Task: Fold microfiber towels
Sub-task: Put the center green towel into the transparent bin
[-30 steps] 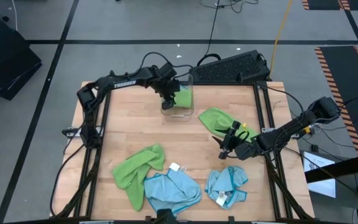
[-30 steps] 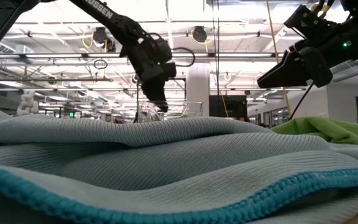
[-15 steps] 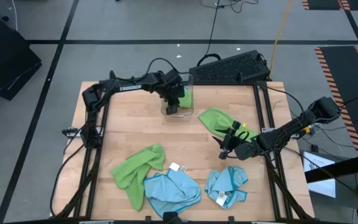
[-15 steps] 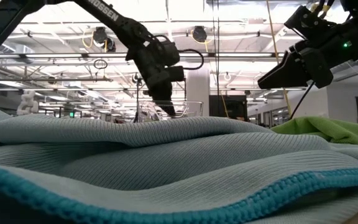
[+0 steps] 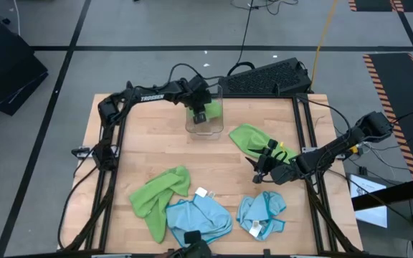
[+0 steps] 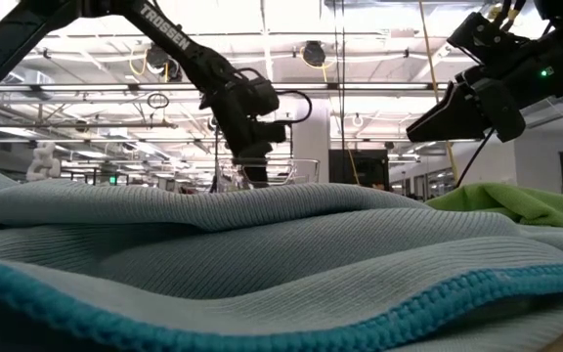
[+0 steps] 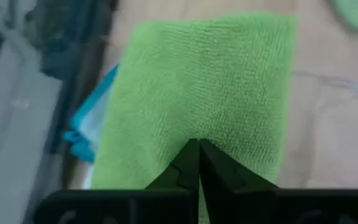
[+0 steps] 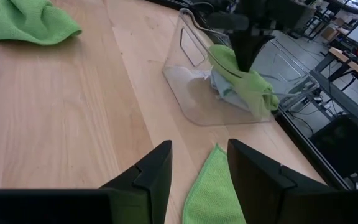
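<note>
A clear plastic bin stands at the table's far middle. Inside it a folded lime green towel lies on a light blue one. My left gripper reaches down into the bin, shut, its tips on the green towel. My right gripper hovers open at the right, above the near end of a loose green towel. Another green towel and two crumpled blue towels lie flat near the front edge. My left gripper touches the top face of the folded green towel with its shut fingertips, nothing between them. The fingers come from above, slanting down steeply. The towel lies in the bin on the blue one.
A black rough-textured panel lies beyond the table's far edge, to the right of the bin. Bare wood stretches between the bin and the towels at the front. In the low view a blue towel fills the foreground.
My left gripper has sunk down into the bin, shifted a little toward the table's right, tipped more steeply, and shut its fingers, ending with its tips on the green towel. My right gripper has kept still.
</note>
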Available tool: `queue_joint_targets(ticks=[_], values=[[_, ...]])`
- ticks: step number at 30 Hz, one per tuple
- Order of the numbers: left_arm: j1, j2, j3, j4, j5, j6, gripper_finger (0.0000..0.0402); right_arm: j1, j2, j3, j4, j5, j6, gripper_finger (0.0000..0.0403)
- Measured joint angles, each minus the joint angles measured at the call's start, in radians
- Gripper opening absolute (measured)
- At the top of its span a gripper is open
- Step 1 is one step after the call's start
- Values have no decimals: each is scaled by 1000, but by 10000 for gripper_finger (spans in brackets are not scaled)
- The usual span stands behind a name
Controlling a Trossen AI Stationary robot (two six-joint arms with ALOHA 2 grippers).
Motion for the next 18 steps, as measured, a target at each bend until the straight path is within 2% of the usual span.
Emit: queue_joint_targets(ticks=[11,18], values=[[-15,-90,0,-34,71,13,6,0,0,0,0,0,3,146],[0,-28,0,-36,49,33,10,0,0,0,0,0,7,146]])
